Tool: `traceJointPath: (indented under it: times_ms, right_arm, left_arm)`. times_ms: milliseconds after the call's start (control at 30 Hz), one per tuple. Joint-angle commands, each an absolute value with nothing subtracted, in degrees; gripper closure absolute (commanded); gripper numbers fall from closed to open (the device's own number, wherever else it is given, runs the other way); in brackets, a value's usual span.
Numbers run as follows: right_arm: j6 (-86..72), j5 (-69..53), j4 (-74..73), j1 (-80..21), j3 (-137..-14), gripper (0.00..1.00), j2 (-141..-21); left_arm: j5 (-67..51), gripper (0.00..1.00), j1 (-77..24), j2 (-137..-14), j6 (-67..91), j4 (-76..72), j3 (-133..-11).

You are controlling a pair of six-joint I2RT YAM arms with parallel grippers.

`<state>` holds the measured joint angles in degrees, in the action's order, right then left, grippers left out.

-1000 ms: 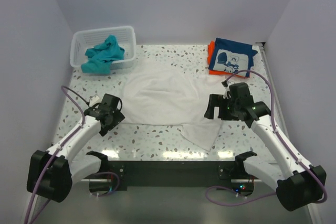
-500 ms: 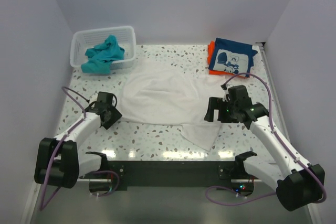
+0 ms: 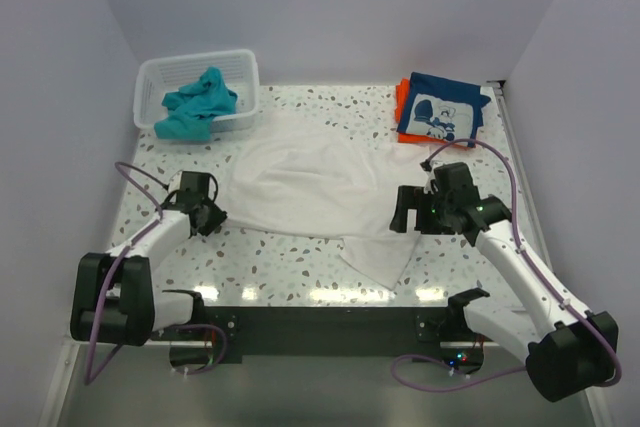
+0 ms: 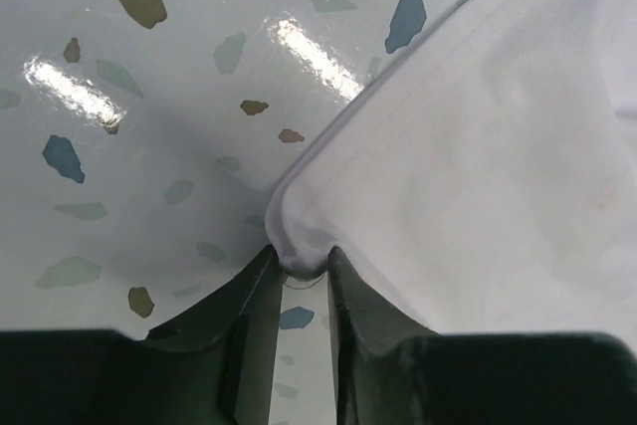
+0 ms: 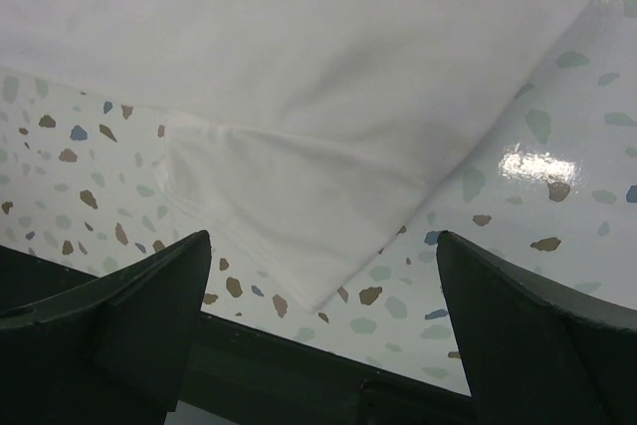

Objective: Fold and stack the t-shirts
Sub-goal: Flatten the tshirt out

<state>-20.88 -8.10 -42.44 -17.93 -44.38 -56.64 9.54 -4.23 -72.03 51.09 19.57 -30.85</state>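
1. White t-shirt (image 3: 310, 187) lay spread flat in the middle of the counter (image 3: 280, 259). Its long axis ran left to right, and 1 flap trailed toward the near edge.
2. Its left hem corner sat puckered between the fingers of the left end effector (image 3: 207, 215), which were pinched narrow on it. The rest of the cloth lay to that arm's right.
3. Right end effector (image 3: 408, 209) hovered at the shirt's right edge, fingers wide apart, holding nothing.
4. Judgement: the left arm had the grasp, and a fold would carry the corner rightward across the shirt.
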Motion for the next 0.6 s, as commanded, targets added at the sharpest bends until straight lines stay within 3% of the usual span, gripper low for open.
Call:
traceJointPath:
  times_ms: [0, 100, 167, 300, 400, 567]
  right_arm:
    - [-19.5, -7.3, -42.4, -17.8, -44.4, 0.01, -57.2]
    - [-19.1, -7.6, -43.2, -17.8, -44.4, 0.01, -57.1]
    - [-18.4, -8.3, -43.5, -17.8, -44.1, 0.01, -56.5]
    - [-17.8, -6.9, -46.3, -20.4, -44.2, 0.01, -56.0]
    - [-21.3, -0.5, -47.9, -32.8, -43.8, 0.01, -56.9]
    - [-34.4, 5.5, -48.6, -44.9, -41.4, 0.02, -59.9]
  left_arm:
    - [7.6, 0.72, -3.8, -73.6, 48.7, 18.6, -29.6]
    - [7.3, 0.83, -3.8, -73.9, 47.7, 17.7, -29.7]
    - [7.4, 1.0, -3.8, -74.1, 47.4, 17.8, -30.1]
    - [7.1, 1.0, -3.8, -73.0, 46.6, 17.4, -30.0]
    - [6.2, 1.0, -3.8, -71.2, 45.5, 17.1, -29.3]
    - [5.8, 1.0, -3.8, -67.5, 45.3, 17.7, -28.0]
